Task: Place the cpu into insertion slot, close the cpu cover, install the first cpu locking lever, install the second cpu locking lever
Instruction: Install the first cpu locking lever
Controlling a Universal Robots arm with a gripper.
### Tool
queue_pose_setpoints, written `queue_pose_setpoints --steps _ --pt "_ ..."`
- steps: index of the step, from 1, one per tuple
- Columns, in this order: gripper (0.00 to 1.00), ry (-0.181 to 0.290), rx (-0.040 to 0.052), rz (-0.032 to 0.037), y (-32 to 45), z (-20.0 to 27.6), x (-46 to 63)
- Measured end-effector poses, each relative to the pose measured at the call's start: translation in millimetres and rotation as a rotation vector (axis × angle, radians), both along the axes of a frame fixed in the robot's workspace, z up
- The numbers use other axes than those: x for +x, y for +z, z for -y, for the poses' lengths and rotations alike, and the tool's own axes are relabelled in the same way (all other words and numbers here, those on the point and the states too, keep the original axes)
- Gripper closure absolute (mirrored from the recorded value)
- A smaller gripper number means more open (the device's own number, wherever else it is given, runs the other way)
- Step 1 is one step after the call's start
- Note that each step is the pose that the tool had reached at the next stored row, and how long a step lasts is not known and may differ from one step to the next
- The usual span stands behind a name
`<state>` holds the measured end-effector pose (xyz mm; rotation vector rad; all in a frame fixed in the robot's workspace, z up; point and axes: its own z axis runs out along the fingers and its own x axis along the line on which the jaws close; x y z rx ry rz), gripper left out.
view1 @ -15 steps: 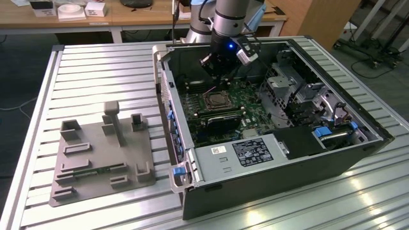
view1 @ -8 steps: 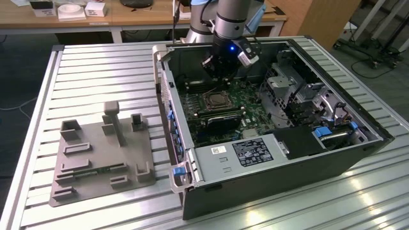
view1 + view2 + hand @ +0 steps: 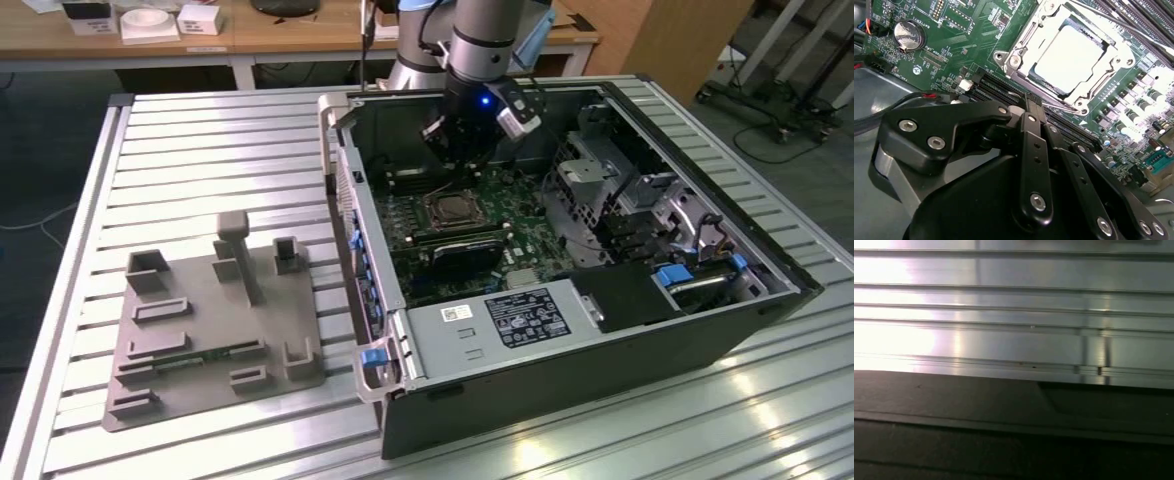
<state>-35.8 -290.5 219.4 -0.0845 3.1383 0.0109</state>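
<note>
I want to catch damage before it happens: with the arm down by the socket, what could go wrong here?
The gripper hangs close to the memory slots beside the cpu cover; a sideways slip might scrape them. The red and black cable lies right by the gripper and could snag.

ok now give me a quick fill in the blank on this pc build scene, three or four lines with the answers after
1. The cpu shows through the square window of its metal ____.
2. The circuit board around the cpu is ____ in colour.
3. In the exterior view, the gripper hangs inside the open computer ____.
4. The grey fixture tray lies on the slatted table, at the exterior view's ____ side.

Missing words: cover; green; case; left.
</note>
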Motion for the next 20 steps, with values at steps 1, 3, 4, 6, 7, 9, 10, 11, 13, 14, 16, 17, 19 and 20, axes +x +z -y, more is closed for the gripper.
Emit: queue_pose_setpoints --steps 1,3,4,6,7,9,10,11,13,14,16,17,19,20 --pt "0.90 0.000 0.0000 0.0000 1.4 0.0 0.0" --pt "0.90 0.000 0.0000 0.0000 4.6 0.0 -0.1" --pt "0.90 0.000 -0.0001 -0.0001 6.3 0.0 -0.2" --pt "0.90 0.000 0.0001 0.0000 7.5 -0.1 -0.5" --pt "0.90 0.000 0.0001 0.0001 7.4 -0.1 -0.5" --pt "0.90 0.000 0.0002 0.0001 7.0 -0.3 -0.5" --pt "0.90 0.000 -0.0001 -0.0001 6.0 -0.3 -0.5" --pt "0.90 0.000 -0.0001 -0.0002 4.5 -0.4 -0.5" --pt "0.90 0.000 -0.0002 -0.0002 1.3 -0.8 -0.6" --pt "0.90 0.000 -0.0001 -0.0001 -0.6 -1.0 -0.6" --pt "0.90 0.000 -0.0001 0.0000 -3.9 -1.6 -0.3" --pt "0.90 0.000 -0.0002 -0.0001 -5.4 -1.9 0.0" --pt "0.90 0.000 -0.0018 -0.0012 -7.8 -2.1 1.0" --pt "0.90 0.000 -0.0025 -0.0015 -8.8 -2.2 1.6"
